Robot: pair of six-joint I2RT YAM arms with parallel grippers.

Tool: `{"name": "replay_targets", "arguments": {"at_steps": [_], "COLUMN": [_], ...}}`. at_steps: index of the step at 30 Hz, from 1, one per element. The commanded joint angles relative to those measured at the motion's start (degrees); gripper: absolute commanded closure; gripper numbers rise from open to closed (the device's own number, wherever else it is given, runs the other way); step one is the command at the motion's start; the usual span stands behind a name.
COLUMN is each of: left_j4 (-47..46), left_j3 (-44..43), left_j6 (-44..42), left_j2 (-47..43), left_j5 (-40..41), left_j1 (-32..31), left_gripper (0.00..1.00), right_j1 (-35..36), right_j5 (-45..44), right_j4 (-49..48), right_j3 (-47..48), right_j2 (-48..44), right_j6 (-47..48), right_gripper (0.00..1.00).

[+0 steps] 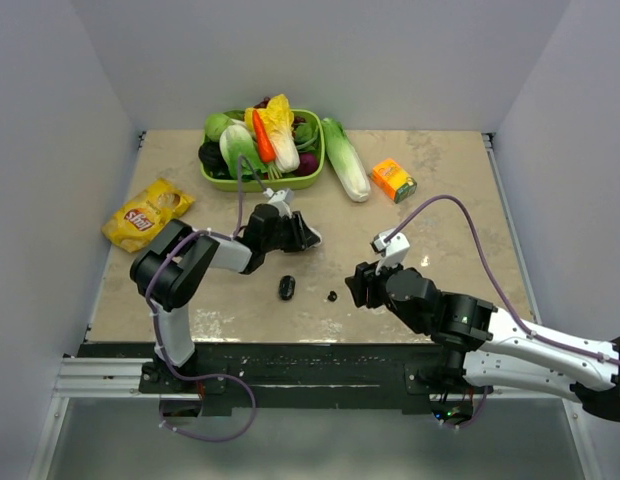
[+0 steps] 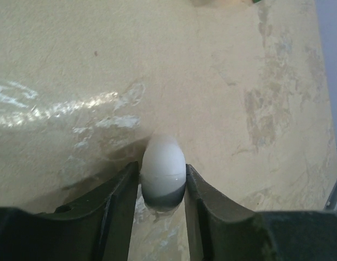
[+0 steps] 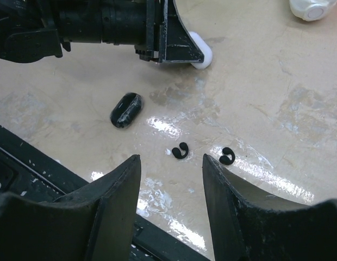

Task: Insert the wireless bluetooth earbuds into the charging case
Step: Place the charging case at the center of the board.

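Plain white walls (image 1: 320, 60) close in three sides of a beige, marble-patterned tabletop (image 1: 440, 200), glossy enough to throw back streaks of light. Only one piece of writing can be read, the red "Lay's" logo on the crinkled yellow chip bag (image 1: 148, 212) at the left edge. The small orange carton (image 1: 393, 180) near the back carries print too small to make out. A lime-green plastic basket (image 1: 260, 185) of vegetables sits at the rear.

The left gripper (image 2: 162, 179) is narrowed onto a white glossy egg-shaped case (image 2: 163, 160), with a finger touching each side, low over the table. The right gripper (image 3: 171, 160) stands wide with nothing between its fingers. Just beyond its tips lie two tiny glossy black curled earbuds (image 3: 180, 151) (image 3: 228, 156), loose on the tabletop. A black oval case (image 3: 126, 110) rests near them, apart from both.
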State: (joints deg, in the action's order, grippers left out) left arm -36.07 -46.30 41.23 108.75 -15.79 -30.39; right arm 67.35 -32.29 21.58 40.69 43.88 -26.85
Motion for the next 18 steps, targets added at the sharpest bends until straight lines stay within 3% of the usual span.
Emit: {"name": "replay_targets", "arguments": {"at_steps": [1,9,16,17,18], "left_j4": [7.23,12.16,24.18,25.86,27.27], "left_j3": [-0.90,3.85,6.14,6.14,6.14], "left_j6": [-1.42,-0.63,-3.08,-3.18,-3.09], "left_j2": [-0.64,-6.87,-29.10,-32.95,-34.55], "left_j5": [4.44,11.56,36.48,39.40,42.48], "left_j1": [0.42,0.95,-3.51,-4.84,-6.16], "left_gripper": [0.55,0.45,0.41,0.35,0.01], "right_j1": [-0.03,-0.03,-0.03,-0.03,-0.03], "right_j5": [-2.07,-1.63,-1.37,-1.46,-1.37], "right_j4": [-1.72,-1.02,-3.91,-4.27,-4.44], "right_j3": [0.71,0.97,2.29,2.64,2.99], "right_j2": [0.68,0.42,0.33,0.59,1.29], "right_j6": [-0.22,-1.27,0.83,1.36,2.23], "right_gripper": [0.47,0.47,0.47,0.47,0.47]}}
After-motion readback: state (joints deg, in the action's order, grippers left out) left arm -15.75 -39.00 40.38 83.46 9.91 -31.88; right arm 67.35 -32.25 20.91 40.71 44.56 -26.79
